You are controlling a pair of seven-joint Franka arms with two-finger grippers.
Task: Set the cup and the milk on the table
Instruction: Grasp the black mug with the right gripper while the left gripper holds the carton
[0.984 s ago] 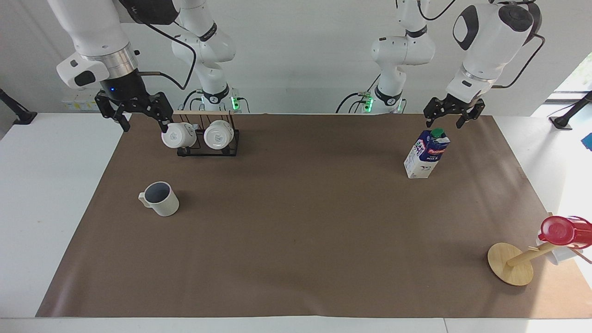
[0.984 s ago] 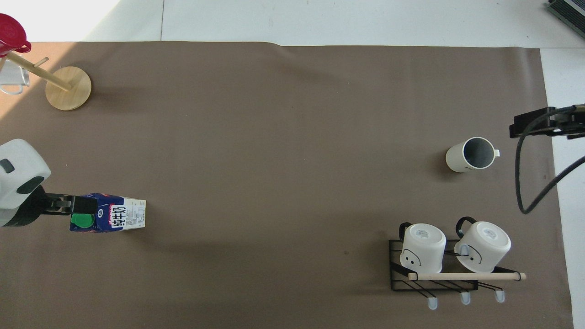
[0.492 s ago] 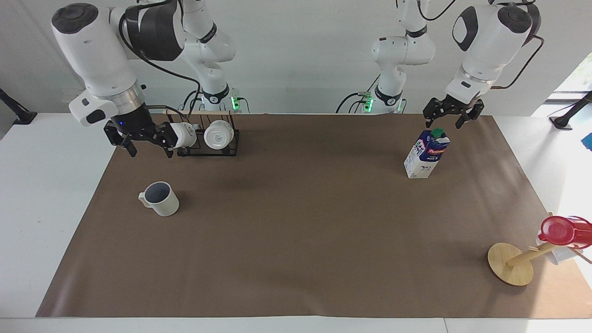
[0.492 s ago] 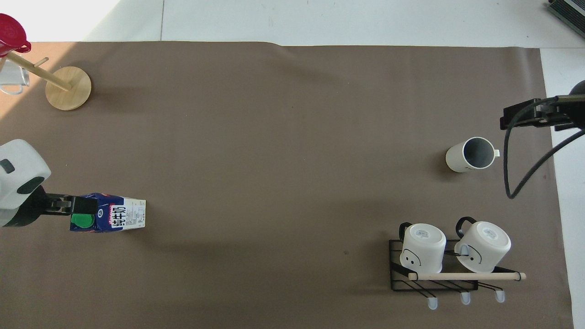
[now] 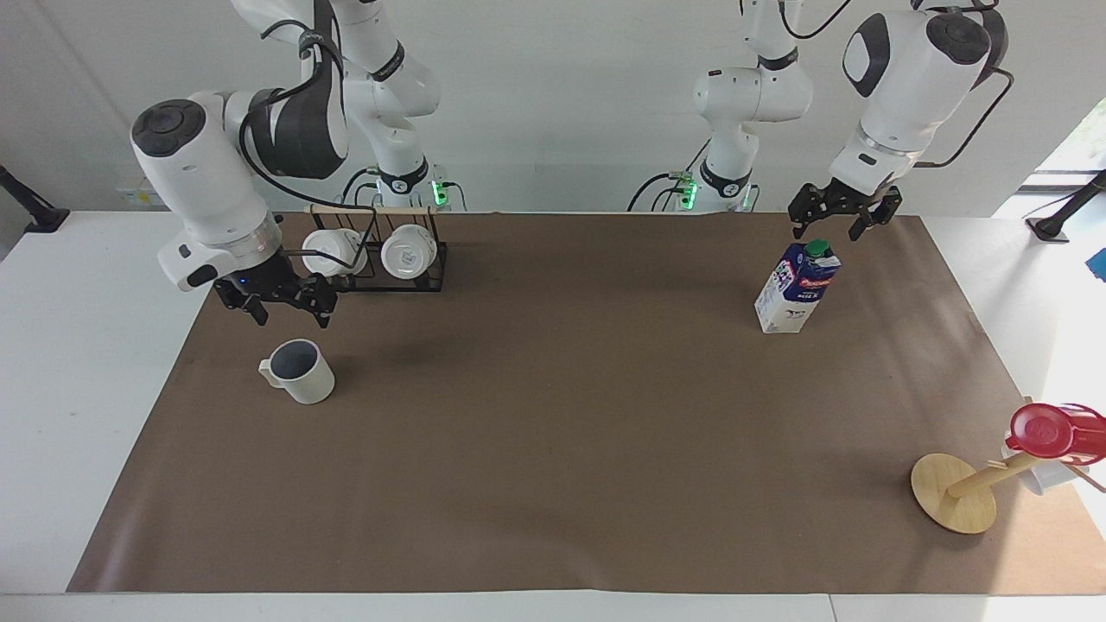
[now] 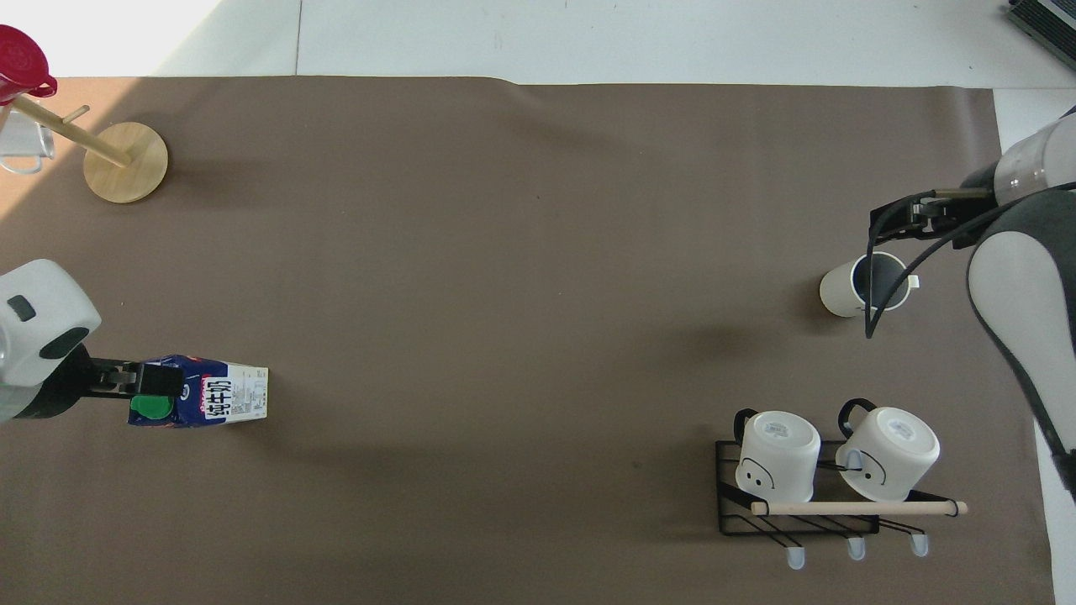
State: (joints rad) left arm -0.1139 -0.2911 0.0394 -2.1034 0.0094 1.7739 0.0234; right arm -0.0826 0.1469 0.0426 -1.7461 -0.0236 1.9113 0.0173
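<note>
Off-white ribbed cup (image 5: 298, 371) stands upright on the brown-matted table (image 5: 553, 432), farther from the robots than the mug rack (image 5: 389, 257). Right gripper (image 5: 276, 298) hovers above it, fingers apart. Left gripper (image 5: 836, 216) hangs spread just over the upright milk carton (image 5: 797, 288).

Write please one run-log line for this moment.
right gripper: open, above off-white ribbed mug | left gripper: open, above blue-white milk carton | both upright on brown mat

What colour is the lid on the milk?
Green; the milk's round cap shows best in the overhead view.
</note>
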